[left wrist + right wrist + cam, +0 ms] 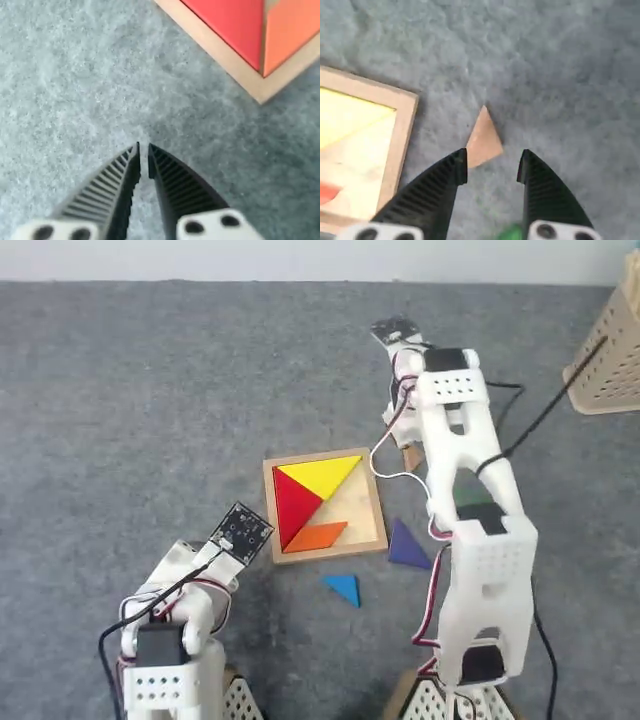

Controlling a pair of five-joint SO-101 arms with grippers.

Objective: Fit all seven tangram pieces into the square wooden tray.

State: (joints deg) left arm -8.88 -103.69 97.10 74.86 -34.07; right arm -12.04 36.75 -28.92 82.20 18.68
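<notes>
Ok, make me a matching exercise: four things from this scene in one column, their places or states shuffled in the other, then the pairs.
1 yellow triangle
2 blue triangle
3 tan triangle
4 left gripper

A shut, above the carpet
B on the carpet at the open right gripper
C inside the wooden tray
D on the carpet near the purple triangle

Pairs: 1-C, 2-D, 3-B, 4-A

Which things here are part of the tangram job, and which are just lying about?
Part of the job: wooden tray; yellow triangle, red triangle and orange piece inside it; purple triangle, blue triangle, tan triangle and a partly hidden green piece outside it.

Lying about: perforated basket at the far edge.
</notes>
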